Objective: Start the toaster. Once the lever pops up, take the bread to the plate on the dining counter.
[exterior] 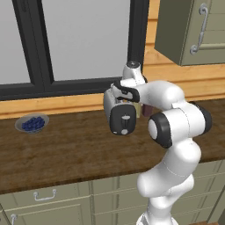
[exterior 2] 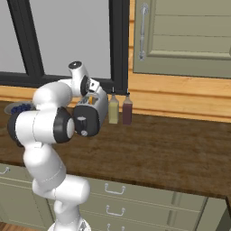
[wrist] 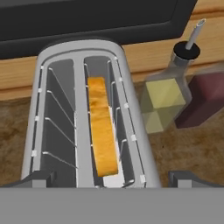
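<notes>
From my remote station, I see the hand [wrist: 112, 179] poised directly above the toaster [wrist: 85, 113], its fingers [wrist: 37, 179] spread wide and gripping nothing, one tip on each side of the toaster's near end. The bread [wrist: 102, 127] stands on edge in the right-hand slot, browned orange along its top, lying between and just beyond the two fingertips without touching them. The left slot shows bare wire guides.

In the left base view the toaster [exterior: 119, 115] sits on the dark wood table [exterior: 66, 154] near the window wall, black end panel facing me, with the lever [exterior: 125, 117] showing as a small pale tab above the round knob [exterior: 125, 131]. The arm's wrist hangs over the toaster's top.

Just beside the toaster stand a yellow oil bottle [wrist: 168, 96] and a dark red bottle [wrist: 202, 98]. A bowl of blueberries [exterior: 31, 123] rests well apart, at the table's far left.
</notes>
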